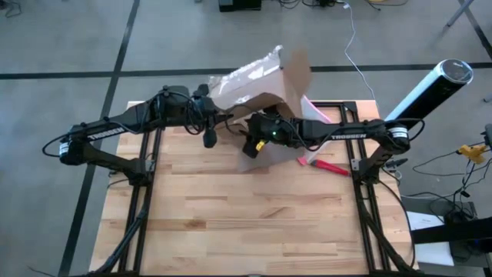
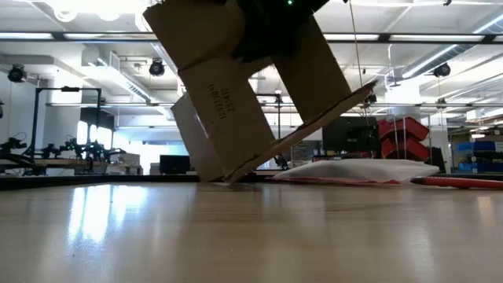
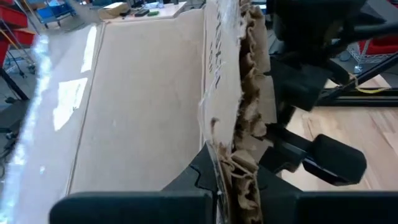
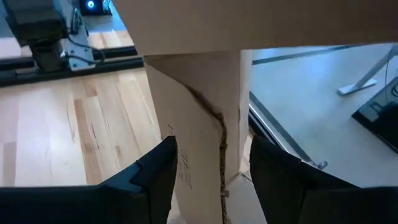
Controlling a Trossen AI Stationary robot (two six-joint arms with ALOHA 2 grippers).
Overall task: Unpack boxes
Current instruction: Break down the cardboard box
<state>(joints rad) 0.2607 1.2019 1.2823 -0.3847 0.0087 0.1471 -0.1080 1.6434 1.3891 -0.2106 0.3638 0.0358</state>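
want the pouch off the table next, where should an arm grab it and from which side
Grip the pouch by its free end, the one farthest from the box, coming level from the side toward the red tool. It lies flat and thin on the table, so the fingers should pinch an edge. The tilted box overhangs its other end, where both grippers are busy.

Quick count of what's on the wooden table (image 1: 231, 231): one brown cardboard box (image 1: 265, 85), tipped up on an edge, plus one flat pouch with a pink edge (image 2: 354, 171) lying just behind it and one red tool-looking thing (image 1: 327, 166) off by the right arm. Two dark arms reach in, so that's two grippers, the left gripper (image 3: 233, 193) and the right gripper (image 4: 211, 180), each with two fingers, the left pinching a cardboard panel of that box and the right still open.
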